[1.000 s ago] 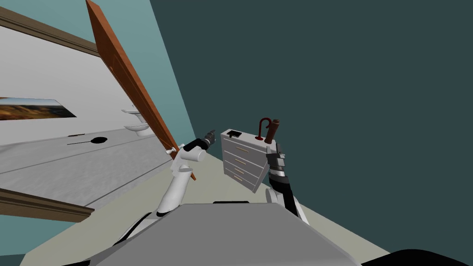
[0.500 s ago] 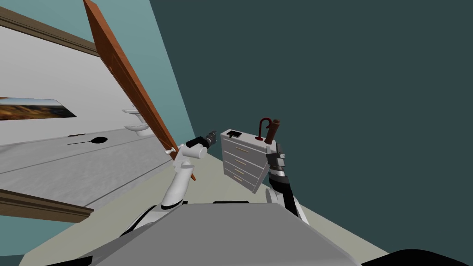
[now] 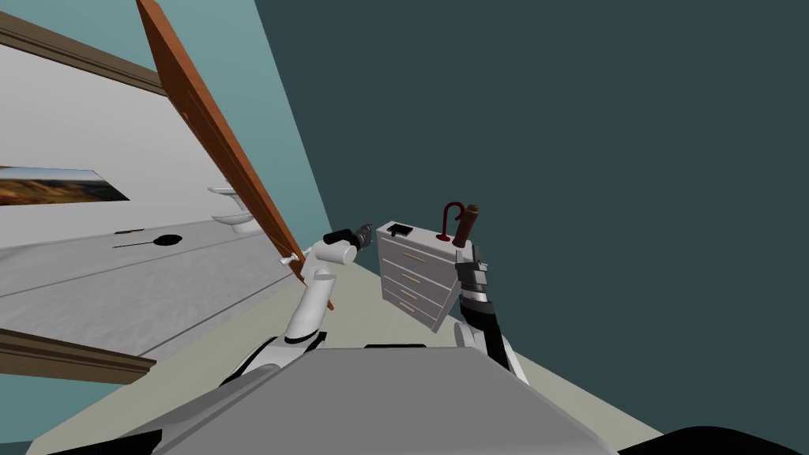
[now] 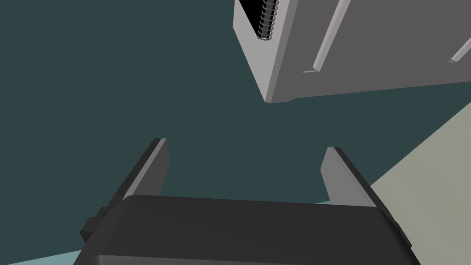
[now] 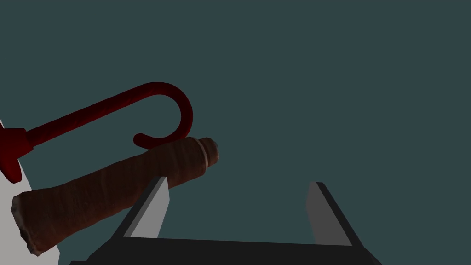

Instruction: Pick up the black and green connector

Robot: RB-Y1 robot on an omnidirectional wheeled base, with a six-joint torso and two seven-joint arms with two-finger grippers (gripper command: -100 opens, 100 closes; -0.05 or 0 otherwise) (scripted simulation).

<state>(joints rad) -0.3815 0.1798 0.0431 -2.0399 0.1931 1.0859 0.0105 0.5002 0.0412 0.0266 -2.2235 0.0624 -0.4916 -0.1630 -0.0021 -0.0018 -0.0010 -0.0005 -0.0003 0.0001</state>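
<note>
Left gripper [image 3: 367, 234] edged nearer drawer chest [image 3: 415, 272], fingers spread, empty; connector [image 3: 399, 230] lay near its top's left corner; right gripper [image 5: 239, 184] likewise spread, empty.

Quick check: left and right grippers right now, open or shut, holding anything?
Left gripper: open, holding nothing.
Right gripper: open, holding nothing.
</note>
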